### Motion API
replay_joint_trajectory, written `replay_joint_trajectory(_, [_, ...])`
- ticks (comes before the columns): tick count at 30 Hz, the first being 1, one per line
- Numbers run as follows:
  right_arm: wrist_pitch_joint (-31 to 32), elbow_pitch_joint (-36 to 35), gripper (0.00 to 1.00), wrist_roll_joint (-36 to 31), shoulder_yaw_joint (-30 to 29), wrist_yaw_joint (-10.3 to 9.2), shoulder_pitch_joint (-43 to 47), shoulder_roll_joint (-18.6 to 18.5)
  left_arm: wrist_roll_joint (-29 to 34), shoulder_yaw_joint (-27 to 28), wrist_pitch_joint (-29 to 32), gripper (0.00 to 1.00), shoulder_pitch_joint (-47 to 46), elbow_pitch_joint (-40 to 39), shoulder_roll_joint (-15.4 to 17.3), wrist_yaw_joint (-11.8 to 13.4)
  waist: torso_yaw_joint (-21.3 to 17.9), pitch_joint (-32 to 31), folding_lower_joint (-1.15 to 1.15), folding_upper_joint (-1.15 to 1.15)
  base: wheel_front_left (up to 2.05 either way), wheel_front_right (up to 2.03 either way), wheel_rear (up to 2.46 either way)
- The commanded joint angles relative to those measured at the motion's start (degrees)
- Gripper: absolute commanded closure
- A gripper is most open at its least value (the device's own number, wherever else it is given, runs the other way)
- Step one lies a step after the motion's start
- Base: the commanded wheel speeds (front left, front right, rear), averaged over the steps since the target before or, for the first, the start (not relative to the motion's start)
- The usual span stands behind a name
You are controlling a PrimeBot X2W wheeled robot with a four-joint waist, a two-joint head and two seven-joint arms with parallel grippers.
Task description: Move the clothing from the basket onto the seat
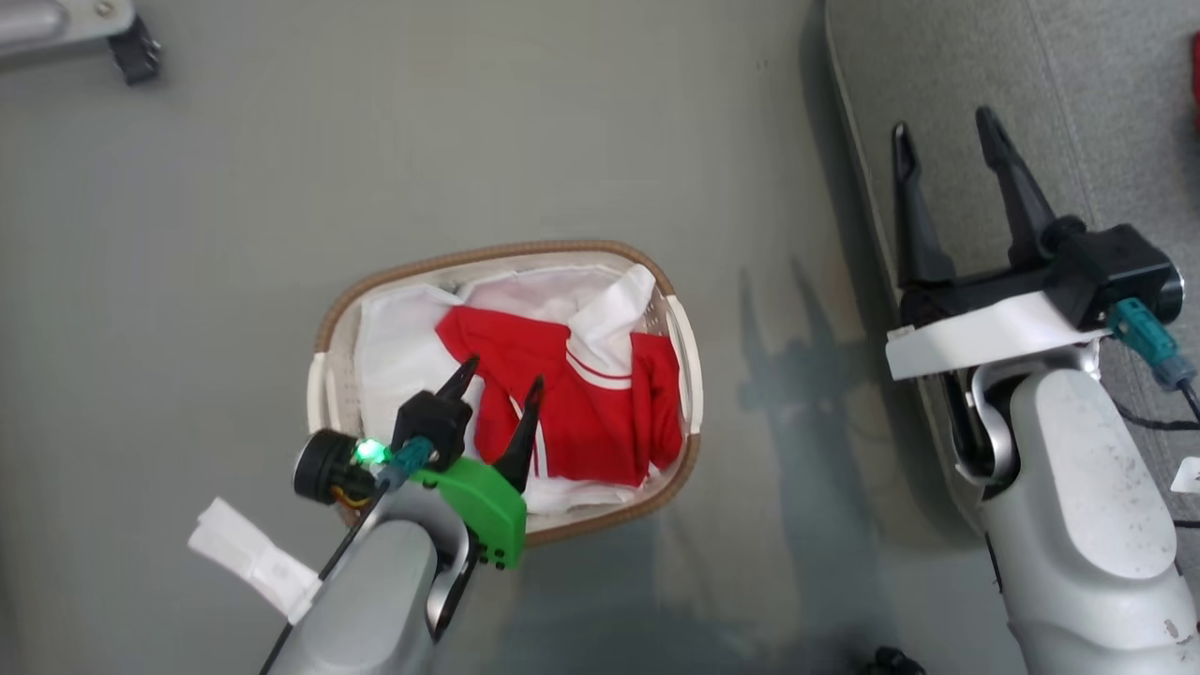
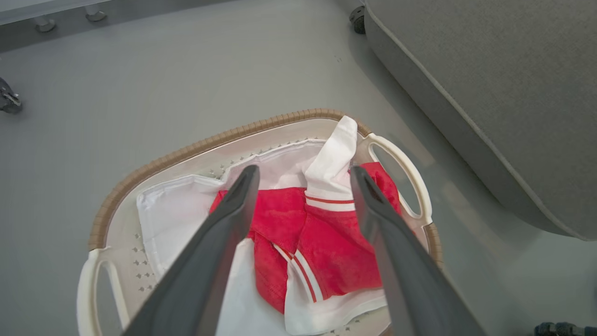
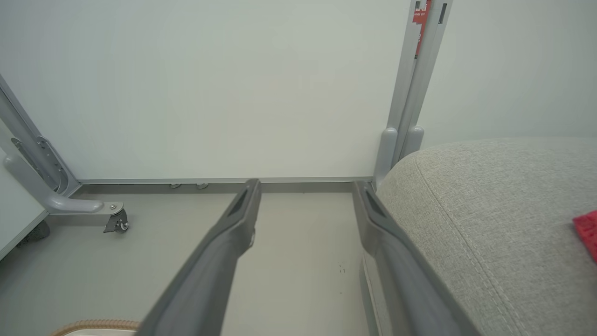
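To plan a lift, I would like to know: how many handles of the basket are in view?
2. One handle is on the basket side nearest the seat; the other handle is opposite.

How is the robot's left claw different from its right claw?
The left claw hangs over the basket, pointing at the red clothing; the right claw is at the edge of the grey seat. The left claw has a green mount, the right claw a white mount. Both are open and empty.
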Motion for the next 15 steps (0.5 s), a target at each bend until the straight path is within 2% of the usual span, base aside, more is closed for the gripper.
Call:
replay_joint_trajectory(1, [-0.3,-0.8,0.0,0.5,0.1,-0.06,-1.2,-0.2,-0.5,-0.6,0.0,0.0,-2.3,1.2,0.4,-0.2,-3.5,6.4,0.0,0.0,0.0,0.0,0.0])
replay_joint_trajectory(15, [-0.3,-5.8,0.0,2.7,1.7,-0.06,-5.4,-0.2,-6.7,-7.3,0.0,0.0,-13.9,12.1,0.5,-0.7,-7.7,15.0,0.0,0.0,0.0,0.0,0.0])
